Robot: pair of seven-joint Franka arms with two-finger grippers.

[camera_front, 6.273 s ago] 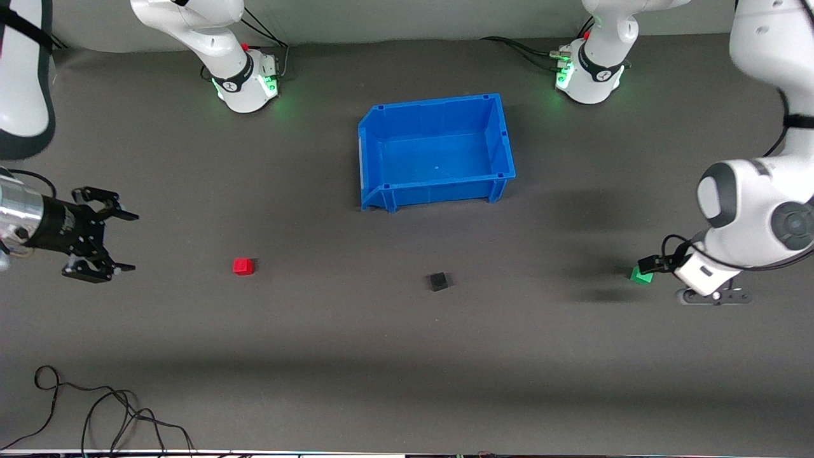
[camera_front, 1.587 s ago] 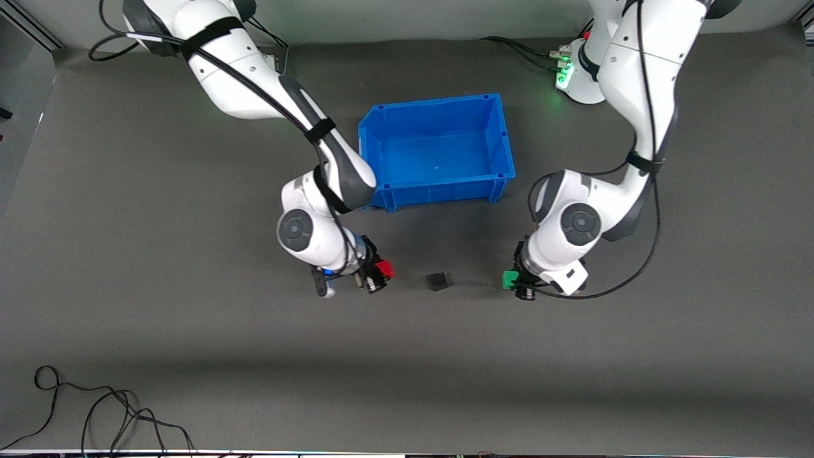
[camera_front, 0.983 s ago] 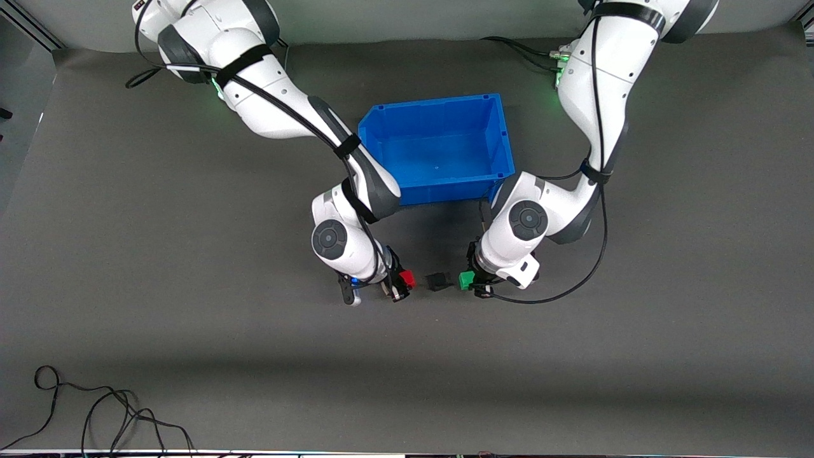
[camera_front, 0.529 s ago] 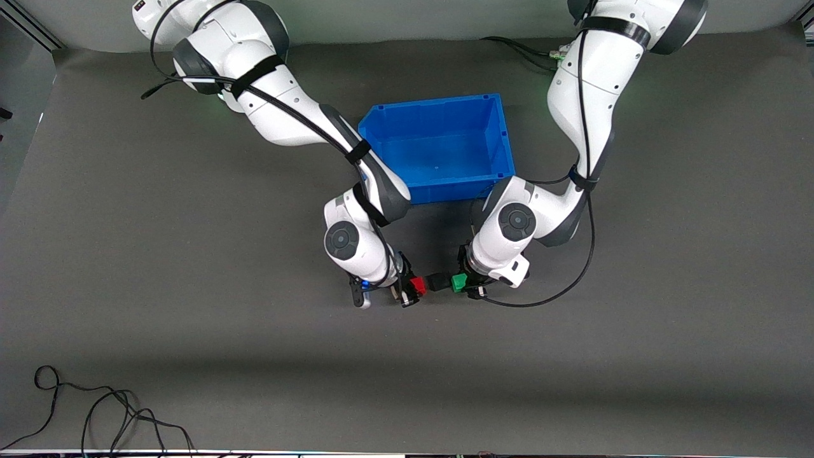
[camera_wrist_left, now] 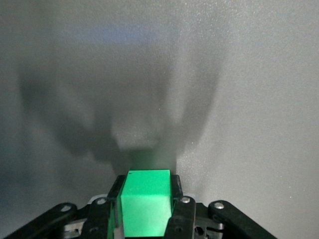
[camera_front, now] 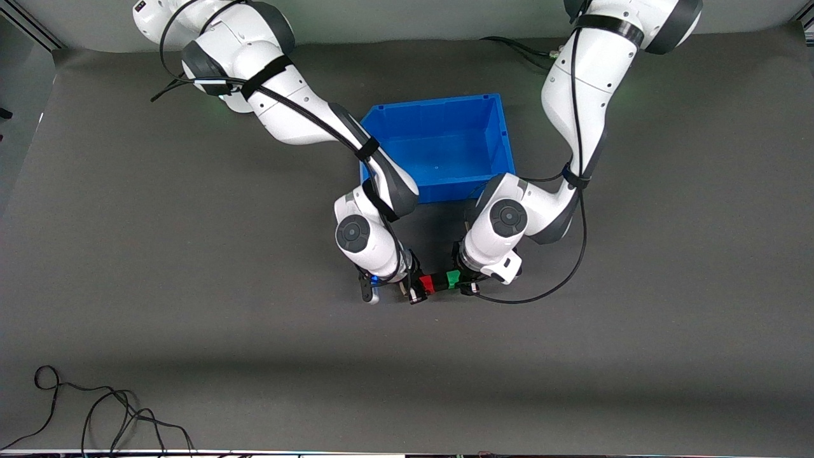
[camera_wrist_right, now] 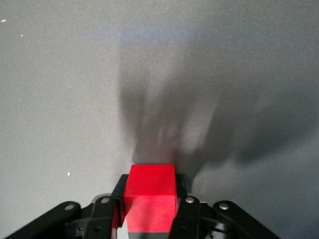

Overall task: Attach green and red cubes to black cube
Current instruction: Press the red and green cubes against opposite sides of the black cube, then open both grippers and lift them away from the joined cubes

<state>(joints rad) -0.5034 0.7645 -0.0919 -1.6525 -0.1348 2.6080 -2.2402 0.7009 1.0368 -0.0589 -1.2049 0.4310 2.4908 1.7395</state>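
The right gripper [camera_front: 423, 289] is clamped narrowly on the red cube [camera_front: 427, 284], low over the mat. The black cube [camera_front: 440, 280] shows only as a dark sliver between the two coloured ones, at the middle of the table and at about six o'clock from the blue bin [camera_front: 439, 193]. The left gripper [camera_front: 460, 284] is pinched the same way on the green cube [camera_front: 453, 278]. Red sits at nine o'clock of the black cube and green at three; whether they touch it I cannot tell.

To do this joining well, I would press both cubes inward together with equal force, faces square and level, so the black one is neither shoved sideways nor tipped. Release only once both seem seated, and open one gripper at a time.

The surface is a plain dark grey mat [camera_front: 191, 267], matte and likely grippy. A loose black cable [camera_front: 95, 413] lies near the front camera, at the right arm's end.
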